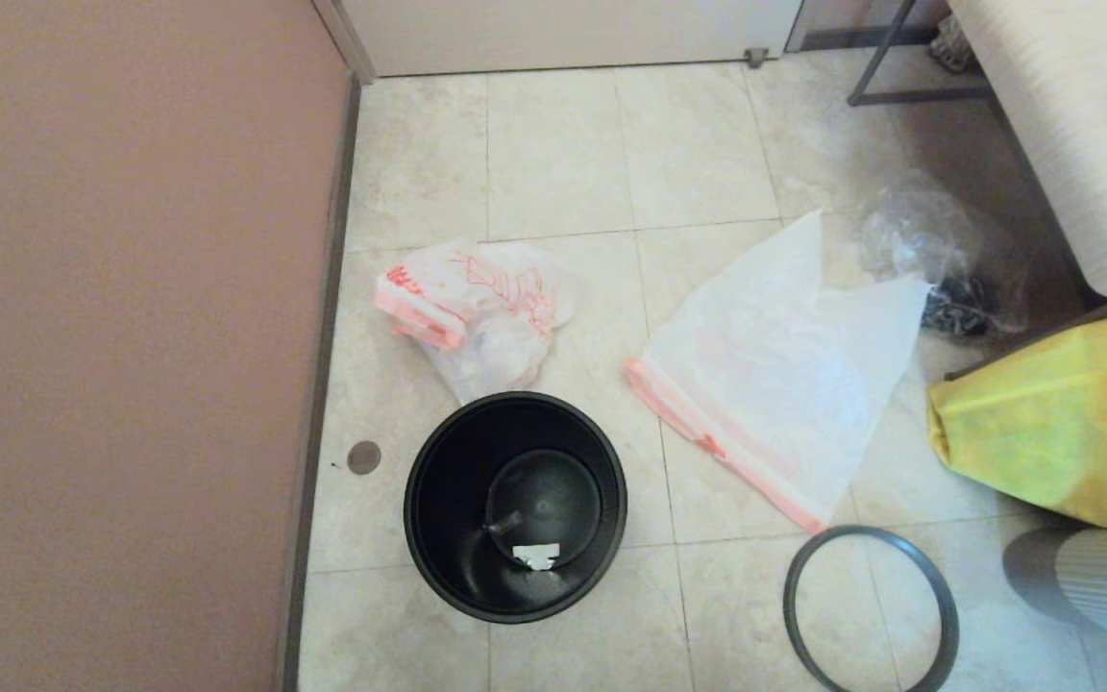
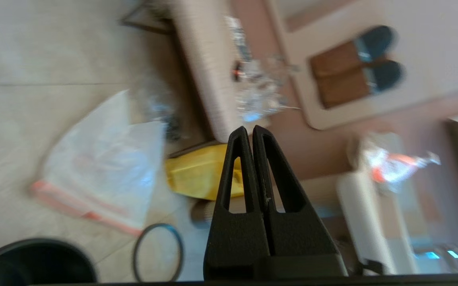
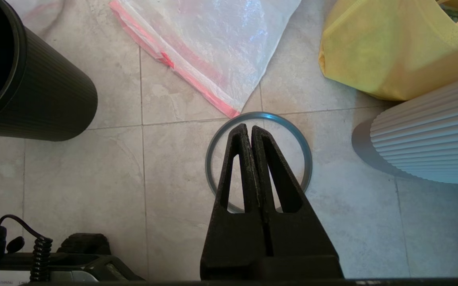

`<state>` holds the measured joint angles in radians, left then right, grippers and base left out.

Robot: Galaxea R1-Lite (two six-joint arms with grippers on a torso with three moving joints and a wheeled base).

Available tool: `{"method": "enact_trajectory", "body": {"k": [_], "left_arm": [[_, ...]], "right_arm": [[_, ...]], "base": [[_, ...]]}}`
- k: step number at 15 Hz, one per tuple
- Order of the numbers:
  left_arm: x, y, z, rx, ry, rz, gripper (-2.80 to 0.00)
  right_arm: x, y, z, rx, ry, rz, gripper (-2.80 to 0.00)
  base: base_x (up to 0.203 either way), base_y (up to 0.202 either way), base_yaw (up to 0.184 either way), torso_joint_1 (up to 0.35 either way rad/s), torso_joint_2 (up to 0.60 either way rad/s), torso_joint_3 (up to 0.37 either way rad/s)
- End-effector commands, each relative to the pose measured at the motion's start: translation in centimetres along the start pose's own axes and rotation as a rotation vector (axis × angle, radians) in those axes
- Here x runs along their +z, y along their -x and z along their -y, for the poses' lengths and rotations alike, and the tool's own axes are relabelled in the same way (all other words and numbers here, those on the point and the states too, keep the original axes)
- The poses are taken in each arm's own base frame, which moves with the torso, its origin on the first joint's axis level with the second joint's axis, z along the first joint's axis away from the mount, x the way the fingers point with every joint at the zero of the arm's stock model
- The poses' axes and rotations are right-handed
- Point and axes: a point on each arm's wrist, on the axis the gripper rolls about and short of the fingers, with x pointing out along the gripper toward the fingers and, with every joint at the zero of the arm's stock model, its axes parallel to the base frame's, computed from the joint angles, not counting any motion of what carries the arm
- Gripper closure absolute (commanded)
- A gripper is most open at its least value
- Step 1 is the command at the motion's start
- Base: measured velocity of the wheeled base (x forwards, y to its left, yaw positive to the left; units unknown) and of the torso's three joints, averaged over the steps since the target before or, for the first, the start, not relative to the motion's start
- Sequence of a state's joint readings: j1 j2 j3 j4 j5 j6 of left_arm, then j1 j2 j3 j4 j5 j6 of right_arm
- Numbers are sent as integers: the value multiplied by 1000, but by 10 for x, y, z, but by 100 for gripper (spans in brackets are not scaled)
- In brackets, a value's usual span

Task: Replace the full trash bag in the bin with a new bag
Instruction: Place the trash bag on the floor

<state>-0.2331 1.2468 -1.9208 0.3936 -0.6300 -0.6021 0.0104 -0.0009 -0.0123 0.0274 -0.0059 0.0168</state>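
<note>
1. R gripper point(image 3: 251, 128): fingers pressed tight together, nothing between them, hanging over the floor w/ tips above the hoop rim point(image 3: 259, 119). Not visible in head view.
2. L gripper point(image 2: 250, 129): fingers also closed flush, holding nothing, raised and aimed across the room; not in head view either.
3. Hoop rim lies flat on the tiled floor point(image 1: 553, 144), apart from the bin, at front right, just beside the new bag's corner.
4. Bin point(image 1: 515, 506): upright, no bag in it, a white scrap on its bottom.
5. New bag point(image 1: 774, 375): spread flat to the right of the bin, orange-pink hem nearest.
6. Full trash bag point(image 1: 477, 308): on floor just behind the bin, near the wall point(image 1: 131, 336).
7. Yellow bag point(image 1: 1053, 423) at right; crinkled clear bag point(image 1: 938, 255) beyond the new bag.
</note>
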Motion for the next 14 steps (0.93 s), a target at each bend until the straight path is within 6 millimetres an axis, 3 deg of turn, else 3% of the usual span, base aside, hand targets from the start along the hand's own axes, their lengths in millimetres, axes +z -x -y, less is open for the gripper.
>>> {"method": "enact_trajectory", "body": {"k": [1,5,8,14], "left_arm": [[-11,-12,-25,81,52,-48,0],[-53,-31,-76,188,166,-182,0],[-92,-51,-131,279,207,-235,0],[-129,-86,-202,515,195,-306,0]], "right_arm": [[0,0,0,0,0,-1,0],[0,0,0,0,0,-1,0],[0,0,0,0,0,-1,0],[0,0,0,0,0,-1,0]], "base": [[0,0,0,0,0,0],[0,0,0,0,0,0],[0,0,0,0,0,0],[0,0,0,0,0,0]]}}
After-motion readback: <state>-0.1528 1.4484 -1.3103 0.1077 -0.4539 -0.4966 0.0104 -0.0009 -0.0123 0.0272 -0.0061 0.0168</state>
